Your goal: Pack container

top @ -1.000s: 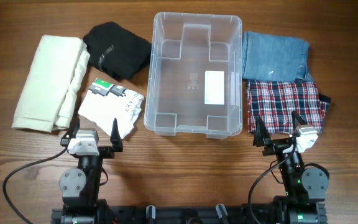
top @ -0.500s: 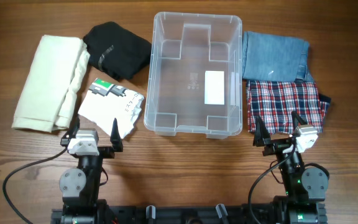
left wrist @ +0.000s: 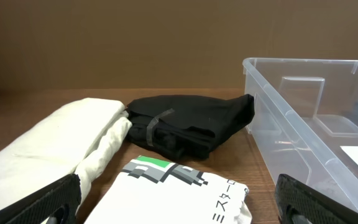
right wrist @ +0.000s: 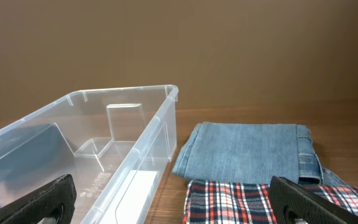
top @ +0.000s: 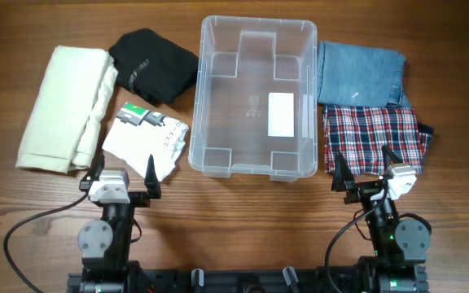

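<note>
The clear plastic container point(top: 255, 96) stands empty at the table's middle, a white label on its base; it also shows in the left wrist view point(left wrist: 316, 124) and the right wrist view point(right wrist: 98, 149). Left of it lie a cream folded garment point(top: 63, 106), a black garment point(top: 153, 63) and a white printed shirt point(top: 146, 140). Right of it lie folded jeans point(top: 358, 72) and a plaid shirt point(top: 373, 138). My left gripper point(top: 123, 175) is open and empty just in front of the white shirt point(left wrist: 173, 193). My right gripper point(top: 368, 171) is open and empty at the plaid shirt's point(right wrist: 272, 202) near edge.
The wooden table point(top: 243, 220) runs to the front edge, where both arm bases and a black cable point(top: 31, 224) sit. A brown wall closes the far side in the wrist views.
</note>
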### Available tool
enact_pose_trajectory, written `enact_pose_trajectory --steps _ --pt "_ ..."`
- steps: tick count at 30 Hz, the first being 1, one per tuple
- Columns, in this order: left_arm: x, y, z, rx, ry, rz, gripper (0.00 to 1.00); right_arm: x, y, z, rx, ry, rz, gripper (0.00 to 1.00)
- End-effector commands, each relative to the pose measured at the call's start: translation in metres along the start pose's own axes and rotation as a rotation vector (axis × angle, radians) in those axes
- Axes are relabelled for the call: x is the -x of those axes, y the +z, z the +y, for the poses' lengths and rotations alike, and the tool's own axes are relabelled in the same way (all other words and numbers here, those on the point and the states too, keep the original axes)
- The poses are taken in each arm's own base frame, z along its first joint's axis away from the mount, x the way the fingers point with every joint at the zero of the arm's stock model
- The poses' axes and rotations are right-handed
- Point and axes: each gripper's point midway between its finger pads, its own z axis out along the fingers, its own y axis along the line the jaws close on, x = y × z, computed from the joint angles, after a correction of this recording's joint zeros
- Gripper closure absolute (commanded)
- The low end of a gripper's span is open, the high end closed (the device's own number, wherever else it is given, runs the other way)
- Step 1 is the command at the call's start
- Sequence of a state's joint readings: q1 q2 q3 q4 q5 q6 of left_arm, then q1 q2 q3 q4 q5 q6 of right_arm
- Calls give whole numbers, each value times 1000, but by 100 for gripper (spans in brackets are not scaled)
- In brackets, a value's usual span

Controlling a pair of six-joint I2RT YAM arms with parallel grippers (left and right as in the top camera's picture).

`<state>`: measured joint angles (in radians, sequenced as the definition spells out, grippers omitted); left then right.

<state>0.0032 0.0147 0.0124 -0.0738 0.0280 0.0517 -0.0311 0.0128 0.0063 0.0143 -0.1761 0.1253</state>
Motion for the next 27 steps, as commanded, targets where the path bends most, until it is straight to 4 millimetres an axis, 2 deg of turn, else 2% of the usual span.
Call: enact_pose_trajectory --steps 1,27 --pt "-2 0 2 6 19 0 0 -1 0 1 7 -18 2 0" --pt "-2 0 2 6 19 0 0 0 0 -5 -23 -16 0 0"
